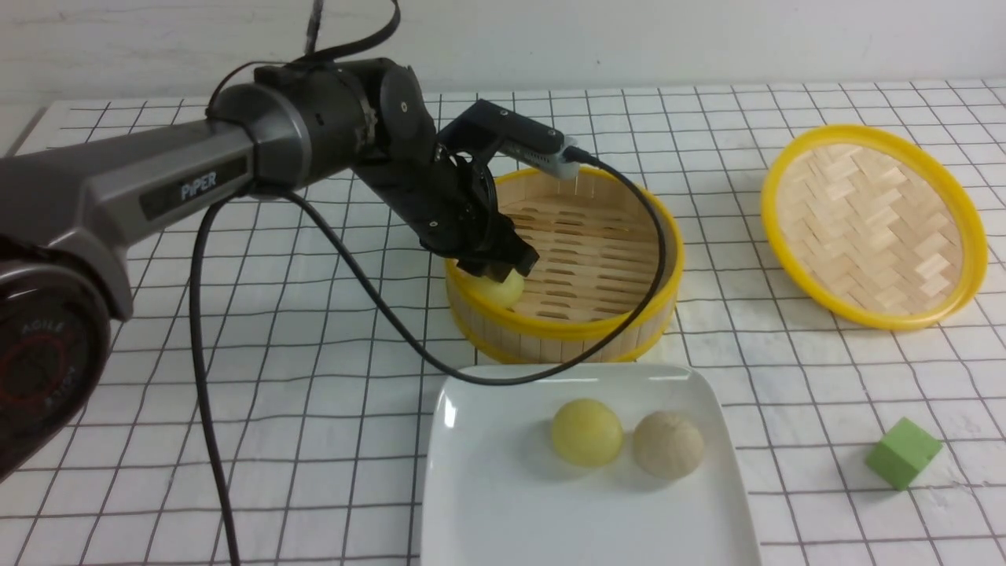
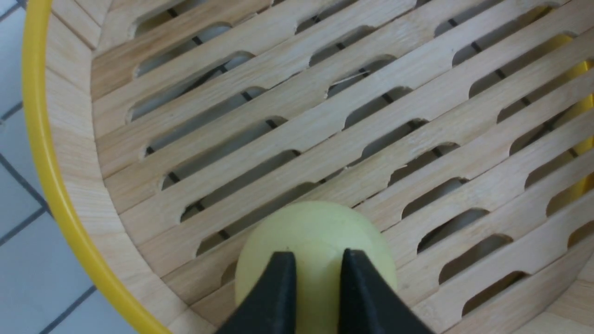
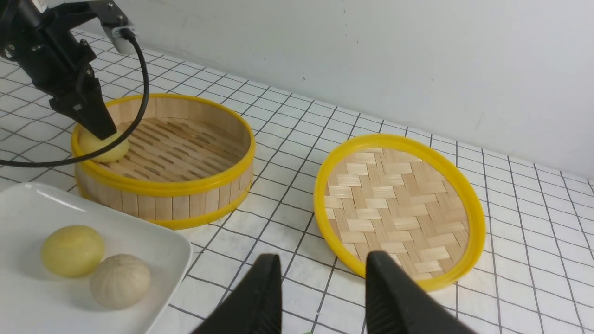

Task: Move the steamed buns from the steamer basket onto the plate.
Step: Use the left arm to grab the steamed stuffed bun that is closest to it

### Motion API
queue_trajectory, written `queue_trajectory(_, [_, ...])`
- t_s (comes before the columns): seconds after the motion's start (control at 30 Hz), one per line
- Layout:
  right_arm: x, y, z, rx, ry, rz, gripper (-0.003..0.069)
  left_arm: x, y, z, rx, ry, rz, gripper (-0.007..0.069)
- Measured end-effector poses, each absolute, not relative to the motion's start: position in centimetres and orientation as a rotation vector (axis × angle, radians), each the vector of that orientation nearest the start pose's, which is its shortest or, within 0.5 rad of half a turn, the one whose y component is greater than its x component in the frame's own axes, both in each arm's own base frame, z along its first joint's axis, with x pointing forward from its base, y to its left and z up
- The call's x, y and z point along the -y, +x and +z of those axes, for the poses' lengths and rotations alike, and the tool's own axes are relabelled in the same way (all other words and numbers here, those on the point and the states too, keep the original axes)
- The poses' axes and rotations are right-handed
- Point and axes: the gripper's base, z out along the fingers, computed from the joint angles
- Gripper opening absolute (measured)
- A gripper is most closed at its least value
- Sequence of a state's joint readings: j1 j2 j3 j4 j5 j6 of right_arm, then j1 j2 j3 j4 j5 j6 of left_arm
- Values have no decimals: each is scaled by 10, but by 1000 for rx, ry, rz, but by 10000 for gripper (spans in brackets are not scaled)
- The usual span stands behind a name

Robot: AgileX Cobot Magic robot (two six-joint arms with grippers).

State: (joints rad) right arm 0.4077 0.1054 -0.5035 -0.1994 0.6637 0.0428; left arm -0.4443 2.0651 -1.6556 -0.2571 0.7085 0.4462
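**Left gripper pinching a bun in the steamer basket**

Reaching in from the upper left of the front frame, the left arm slants down to the basket's left inner wall. Its black fingers are drawn close together with only a narrow gap, and their tips press into the top of a pale yellow bun. That bun sits on the slatted floor, hard against the wall. No other bun is in the basket.

The gridded white tablecloth covers the whole surface. The white plate fills the lower centre, its far edge just in front of the basket. The woven lid lies open side up at the upper right, well apart from the basket at centre.

On the plate, a second yellow bun and a beige bun sit side by side, touching. A green cube rests at the lower right, off the plate.

The right gripper shows only in its own wrist view, with its fingers spread and nothing between them.
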Motion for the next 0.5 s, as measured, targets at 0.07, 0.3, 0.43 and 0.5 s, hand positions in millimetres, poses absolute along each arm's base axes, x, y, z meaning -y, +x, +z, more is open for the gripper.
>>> queue_trajectory(0.07, [1,26,312,-1701,-362,109,276,211,409,218,-2414,941,-284,55])
queue_trajectory(0.3, [1,26,312,-1701,-362,109,276,211,410,216,-2416,947,-277,24])
queue_trajectory(0.43, [1,26,312,-1701,-362,109,276,211,412,225,-2406,973,-255,24])
queue_trajectory(0.5, [1,26,312,-1701,-362,109,276,211,412,236,-2392,985,-245,24])
